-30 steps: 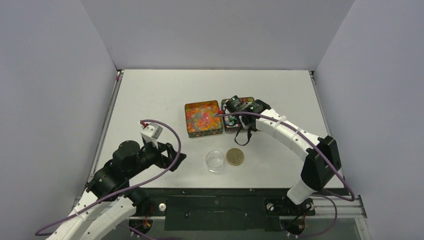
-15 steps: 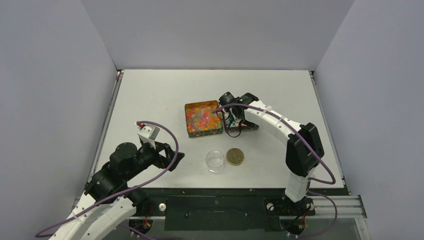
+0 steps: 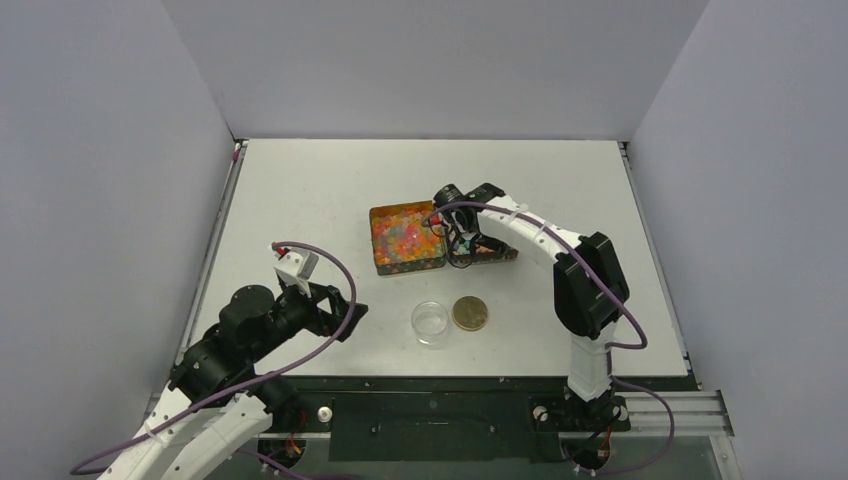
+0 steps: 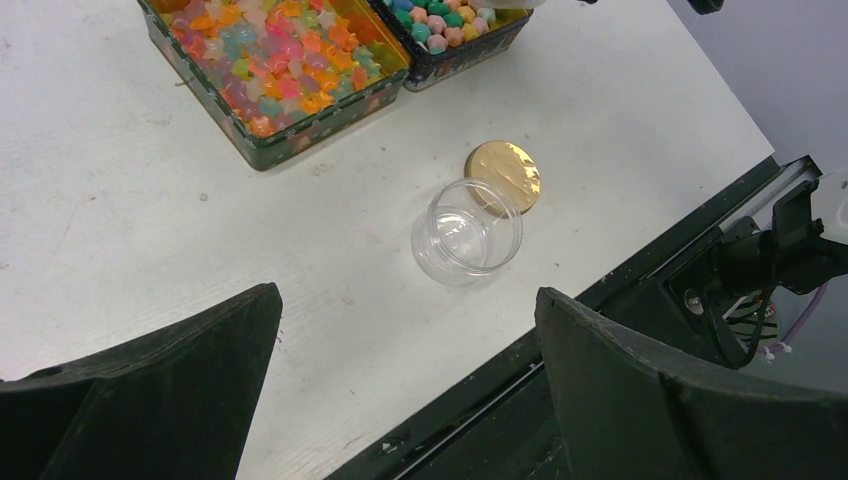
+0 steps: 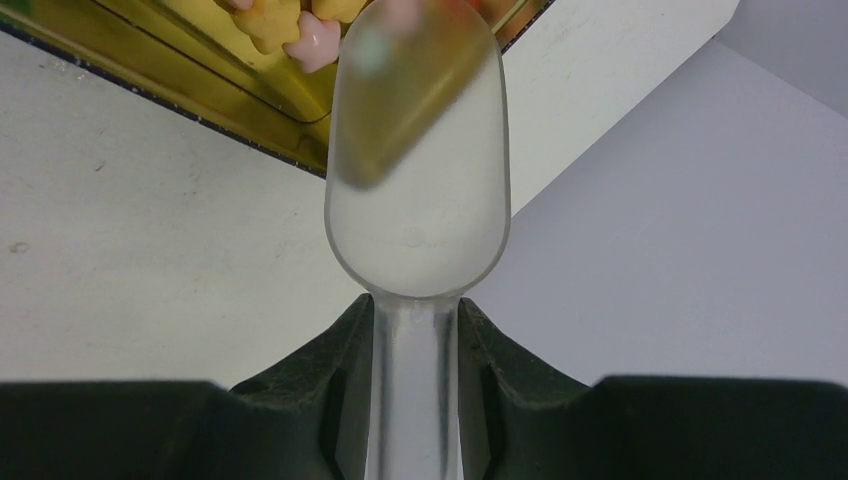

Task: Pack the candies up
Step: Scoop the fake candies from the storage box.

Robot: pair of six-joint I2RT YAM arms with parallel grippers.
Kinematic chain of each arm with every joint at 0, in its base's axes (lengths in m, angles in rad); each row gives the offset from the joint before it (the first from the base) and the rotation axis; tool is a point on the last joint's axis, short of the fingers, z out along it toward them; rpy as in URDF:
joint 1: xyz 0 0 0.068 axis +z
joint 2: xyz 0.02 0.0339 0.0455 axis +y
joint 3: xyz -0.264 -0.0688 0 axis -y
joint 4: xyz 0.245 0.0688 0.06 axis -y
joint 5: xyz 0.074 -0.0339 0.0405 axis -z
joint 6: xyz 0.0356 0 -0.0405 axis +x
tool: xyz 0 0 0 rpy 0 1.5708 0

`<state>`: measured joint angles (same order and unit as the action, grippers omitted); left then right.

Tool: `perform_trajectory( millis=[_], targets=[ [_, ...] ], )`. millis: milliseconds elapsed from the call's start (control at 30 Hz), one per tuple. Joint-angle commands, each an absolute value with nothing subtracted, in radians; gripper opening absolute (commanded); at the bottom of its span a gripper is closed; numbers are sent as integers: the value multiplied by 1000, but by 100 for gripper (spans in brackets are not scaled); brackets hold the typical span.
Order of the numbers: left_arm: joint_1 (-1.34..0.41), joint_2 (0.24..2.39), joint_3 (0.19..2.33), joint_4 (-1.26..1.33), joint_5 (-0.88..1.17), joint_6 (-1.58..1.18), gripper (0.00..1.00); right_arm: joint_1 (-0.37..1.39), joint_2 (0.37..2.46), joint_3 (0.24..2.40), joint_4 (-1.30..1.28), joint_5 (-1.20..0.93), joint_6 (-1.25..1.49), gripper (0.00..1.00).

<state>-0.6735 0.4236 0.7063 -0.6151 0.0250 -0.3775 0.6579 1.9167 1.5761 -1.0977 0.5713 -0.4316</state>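
**Item 1, left gripper** (image 3: pixel 347 312): near left of the table (image 3: pixel 300 190); jaws fully apart, nothing between them; placed as it was a second ago; its wrist view looks down on jar and lid.

**Item 2, left tin** (image 4: pixel 300 135): square, filled to below the rim with glossy candies (image 4: pixel 285 65); undisturbed.

**Item 3, jar** (image 4: pixel 466 232): clear, upright, nothing in it; gold lid (image 4: pixel 503 177) flat just beside it; neither has moved; packing judged not yet begun.

**Item 4, right tin** (image 4: pixel 470 45): set against the left tin; holds opaque candies (image 4: pixel 440 22).

**Item 5, right gripper** (image 5: pixel 415 330): clamped on the handle of a translucent scoop (image 5: pixel 418 190).
- Change: within the last second the elbow has folded in from the far right; the wrist has swung left and farther back; the scoop's bowl now reaches over the tin's rim, tip among the candies.
- Judged: a scooping stroke is starting; whether the bowl carries anything cannot be told.

**Edges and room:**
- The tin rim lies directly under the bowl and must be cleared on lifting.
- Bare table lies between tins and jar, a short open run toward the near side.
- The jar's mouth is narrow, and the lid beside it could be knocked.
- The dark rail (image 3: pixel 430 400) is close in front of the jar.
- The side walls stand well apart.
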Motion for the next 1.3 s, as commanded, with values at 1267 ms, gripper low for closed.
perform_trajectory(
  millis=[1267],
  targets=[
    [-641,465,711,-577,-3,-359,96,645,2116,1659,-760,255,-456,0]
  ],
)
